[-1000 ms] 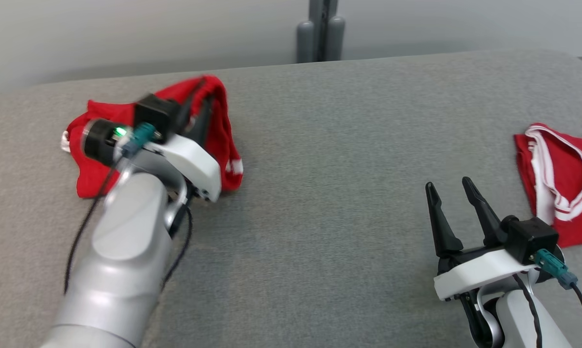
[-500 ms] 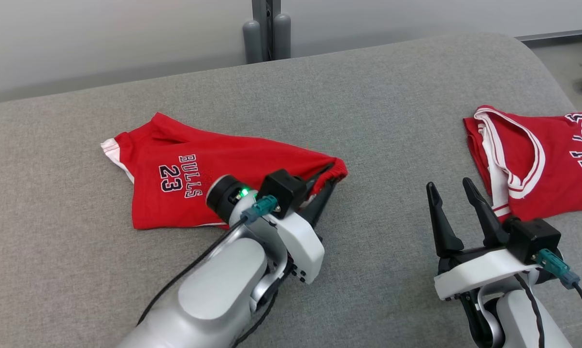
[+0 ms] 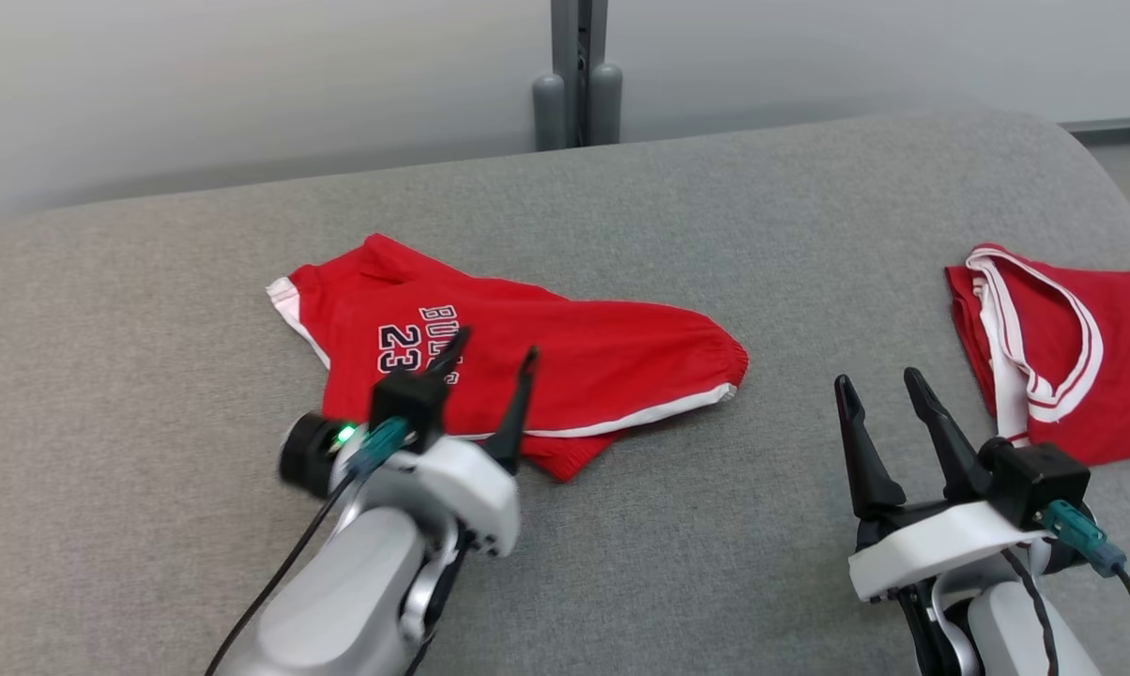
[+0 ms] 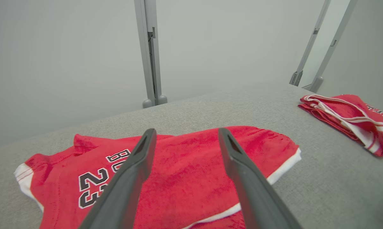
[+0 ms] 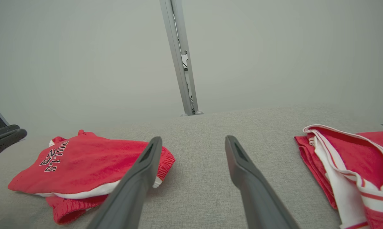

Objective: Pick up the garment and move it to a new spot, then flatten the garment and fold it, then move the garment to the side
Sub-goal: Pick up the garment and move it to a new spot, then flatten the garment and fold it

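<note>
The garment [image 3: 603, 366], red shorts printed "BULLS 23" with white trim, lies spread on the grey padded table [image 3: 621, 216], left of centre, its near edge folded under. My left gripper [image 3: 495, 345] stands open over the near edge of the shorts, fingers apart with nothing between them. The left wrist view shows the garment [image 4: 185, 171] beneath the open left gripper [image 4: 186, 132]. My right gripper [image 3: 877, 379] is open and empty above bare table, to the right of the shorts. In the right wrist view the garment [image 5: 83, 165] lies left of the right gripper [image 5: 193, 139].
A folded red jersey [image 3: 1119, 394] with white striped trim lies at the table's right side, close to my right gripper; it is also seen as the jersey [image 4: 347, 111] and the jersey [image 5: 353, 156]. A grey post [image 3: 576, 84] stands behind the table's far edge.
The left gripper dragged the bunched garment from the far left toward the middle, then let go, opened and drew back. The garment now lies spread. The head camera shifted; the right gripper stayed put.
</note>
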